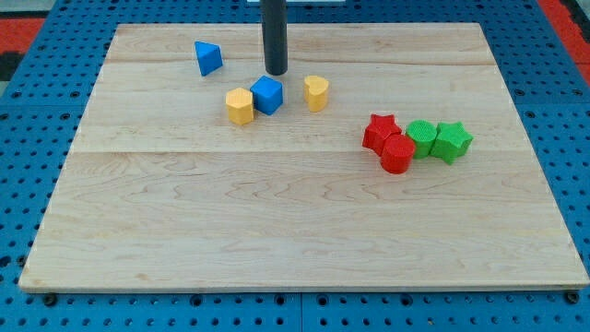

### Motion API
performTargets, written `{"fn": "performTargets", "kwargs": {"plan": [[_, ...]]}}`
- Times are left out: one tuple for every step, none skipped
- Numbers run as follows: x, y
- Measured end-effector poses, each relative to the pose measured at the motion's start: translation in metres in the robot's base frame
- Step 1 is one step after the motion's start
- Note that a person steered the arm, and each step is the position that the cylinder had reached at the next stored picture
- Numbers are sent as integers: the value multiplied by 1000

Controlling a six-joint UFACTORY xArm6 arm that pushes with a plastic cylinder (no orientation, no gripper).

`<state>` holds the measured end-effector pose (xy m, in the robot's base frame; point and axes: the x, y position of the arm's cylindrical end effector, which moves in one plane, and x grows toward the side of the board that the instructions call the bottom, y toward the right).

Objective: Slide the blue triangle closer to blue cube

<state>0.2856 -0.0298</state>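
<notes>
The blue triangle point(208, 57) lies near the view's top left of the wooden board point(295, 221). The blue cube point(267, 95) sits to its lower right, apart from it. My tip point(275, 72) stands just above the blue cube, close to its top edge, and to the right of the blue triangle. I cannot tell whether the tip touches the cube.
A yellow hexagonal block point(240, 106) touches the blue cube's left side. A yellow heart-like block point(316, 92) sits to the cube's right. At the view's right cluster a red star point(379, 132), a red cylinder point(397, 154), a green cylinder point(421, 137) and a green star point(452, 141).
</notes>
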Motion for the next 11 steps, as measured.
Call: {"fn": "performTargets", "kwargs": {"plan": [[-8,49],[30,117],[30,56],[42,13],[-15,21],[-47,18],[-76,-79],[-43,-118],[-13,-118],[-8,-115],[7,-48]]}}
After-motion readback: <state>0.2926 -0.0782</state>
